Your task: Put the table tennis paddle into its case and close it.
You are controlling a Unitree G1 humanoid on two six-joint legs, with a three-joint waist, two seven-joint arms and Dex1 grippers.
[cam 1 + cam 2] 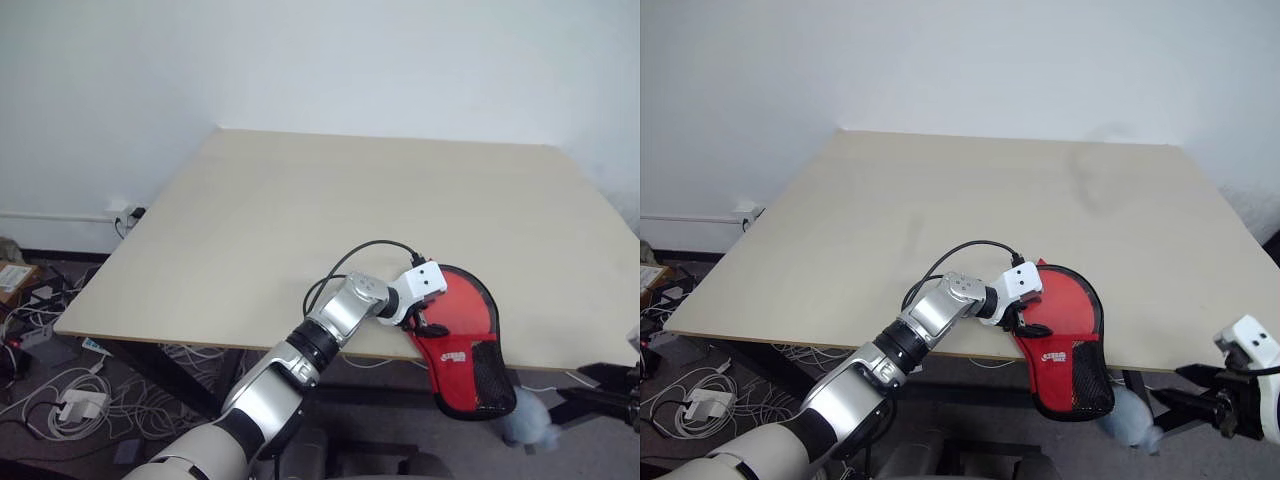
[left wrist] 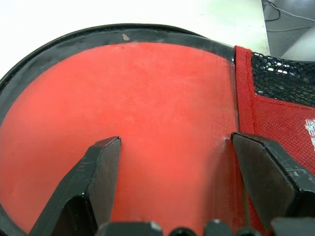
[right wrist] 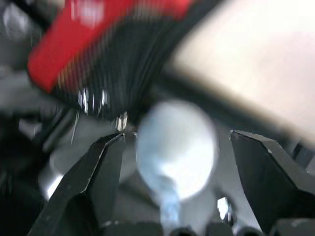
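Left tool [image 1: 1025,318], fingers apart, resting on the red case [image 1: 1065,345] overhanging the bench's [image 1: 940,210] near right edge; case soft, light, floppy, best taken by its stiff black rim; right tool [image 1: 1180,405] off-bench, fingers apart, empty.

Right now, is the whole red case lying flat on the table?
No, the case sticks out past the table's near edge, with its black mesh end hanging over the floor.
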